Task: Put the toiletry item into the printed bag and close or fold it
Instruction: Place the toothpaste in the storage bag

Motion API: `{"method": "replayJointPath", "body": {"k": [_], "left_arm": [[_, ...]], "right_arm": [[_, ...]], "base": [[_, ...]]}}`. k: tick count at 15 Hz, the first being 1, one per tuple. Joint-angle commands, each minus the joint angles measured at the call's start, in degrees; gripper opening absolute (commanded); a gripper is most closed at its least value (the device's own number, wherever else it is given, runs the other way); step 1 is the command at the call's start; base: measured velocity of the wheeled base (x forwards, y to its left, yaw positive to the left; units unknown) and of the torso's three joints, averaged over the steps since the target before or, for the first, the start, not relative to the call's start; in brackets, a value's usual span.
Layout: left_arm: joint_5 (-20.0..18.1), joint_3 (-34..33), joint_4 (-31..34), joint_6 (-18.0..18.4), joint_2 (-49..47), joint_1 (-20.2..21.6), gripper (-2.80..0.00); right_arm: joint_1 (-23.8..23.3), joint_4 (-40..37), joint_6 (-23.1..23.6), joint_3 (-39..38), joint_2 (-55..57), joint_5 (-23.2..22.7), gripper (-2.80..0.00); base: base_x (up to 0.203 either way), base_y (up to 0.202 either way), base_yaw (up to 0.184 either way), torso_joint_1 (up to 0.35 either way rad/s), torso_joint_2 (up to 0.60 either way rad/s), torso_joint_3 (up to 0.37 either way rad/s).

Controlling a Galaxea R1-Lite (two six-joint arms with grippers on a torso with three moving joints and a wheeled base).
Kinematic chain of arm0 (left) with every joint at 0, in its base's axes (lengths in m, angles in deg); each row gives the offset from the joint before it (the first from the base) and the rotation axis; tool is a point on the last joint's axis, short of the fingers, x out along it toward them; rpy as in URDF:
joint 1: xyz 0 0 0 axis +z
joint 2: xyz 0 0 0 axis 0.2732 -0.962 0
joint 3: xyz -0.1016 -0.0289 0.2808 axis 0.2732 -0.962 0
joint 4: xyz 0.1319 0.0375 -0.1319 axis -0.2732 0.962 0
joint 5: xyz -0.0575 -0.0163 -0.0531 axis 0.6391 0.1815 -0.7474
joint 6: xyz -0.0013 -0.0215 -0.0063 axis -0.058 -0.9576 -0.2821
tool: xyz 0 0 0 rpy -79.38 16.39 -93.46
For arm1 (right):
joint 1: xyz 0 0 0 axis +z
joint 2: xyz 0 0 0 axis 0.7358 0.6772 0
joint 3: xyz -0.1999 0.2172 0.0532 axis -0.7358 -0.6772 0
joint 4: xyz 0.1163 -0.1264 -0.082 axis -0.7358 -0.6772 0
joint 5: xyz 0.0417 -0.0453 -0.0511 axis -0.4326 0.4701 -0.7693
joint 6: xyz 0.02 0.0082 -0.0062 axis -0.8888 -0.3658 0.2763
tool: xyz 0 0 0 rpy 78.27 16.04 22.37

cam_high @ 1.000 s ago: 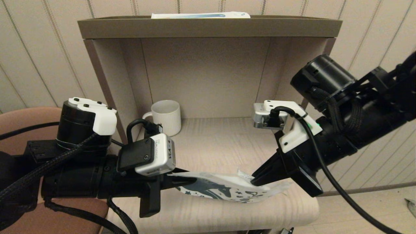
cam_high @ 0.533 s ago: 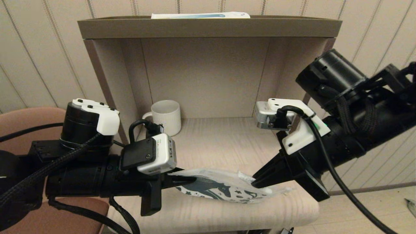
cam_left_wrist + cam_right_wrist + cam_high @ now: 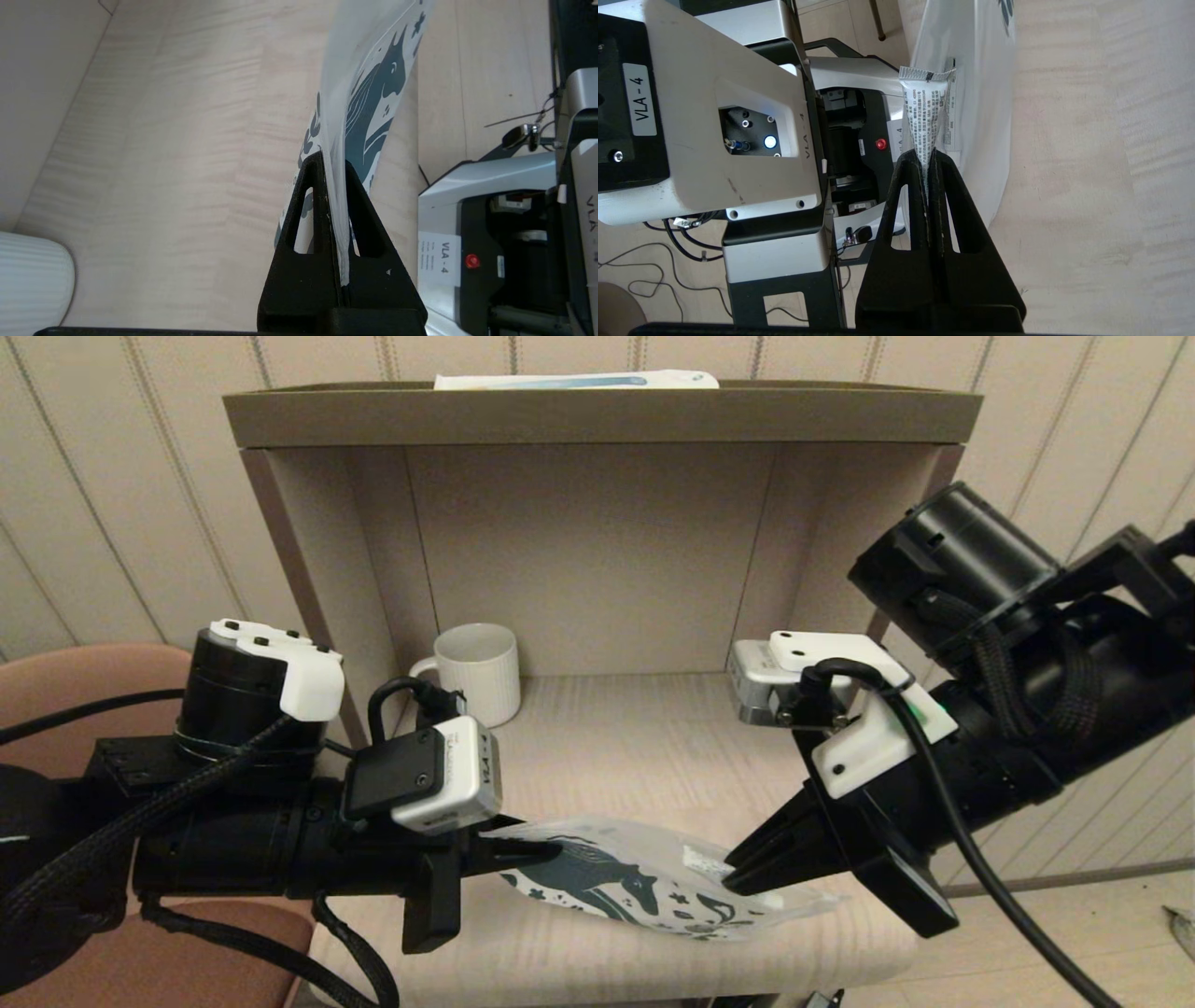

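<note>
Pale wood shelf (image 3: pixel 607 756) fills the frame's centre; at its lower edge the printed bag (image 3: pixel 644 882) now tilts down to the right more than before. Left gripper (image 3: pixel 546 847) pinches its left end. Only the right wrist view shows the right gripper (image 3: pixel 930 156) clamped on a tube (image 3: pixel 926 107). Farther back, left of centre, stands a mug (image 3: pixel 478 670).

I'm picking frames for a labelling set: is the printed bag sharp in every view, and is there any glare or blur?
Head view: warm, dim light; printed bag sharp, a soft sheen on its plastic. Left wrist view: horse print clear, bag edge nearest the left gripper soft. Right wrist view: tube text crisp in the right gripper, bag washed pale.
</note>
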Motion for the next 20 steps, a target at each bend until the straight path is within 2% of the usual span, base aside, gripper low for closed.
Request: {"method": "replayJointPath", "body": {"k": [1,12,13,20], "left_arm": [[-0.18,0.16,-0.11,-0.17,-0.16,0.07,-2.8],[-0.27,0.2,-0.2,-0.3,-0.6,0.09,-2.8],[-0.27,0.26,-0.2,-0.3,-0.6,0.02,-2.8],[-0.27,0.33,-0.35,-0.3,-0.6,0.04,-2.8]], "right_arm": [[-0.05,-0.19,0.14,0.02,0.1,-0.15,-2.8],[0.13,-0.27,0.15,0.29,0.19,0.2,-2.8],[0.13,-0.2,0.11,0.11,0.08,0.2,0.0],[0.08,-0.19,0.14,0.29,-0.48,0.22,0.0]], "base": [[0.0,0.0,0.0,0.0,0.0,0.0],[0.0,0.0,0.0,0.0,0.0,0.0],[0.0,0.0,0.0,0.0,0.0,0.0],[0.0,0.0,0.0,0.0,0.0,0.0]]}}
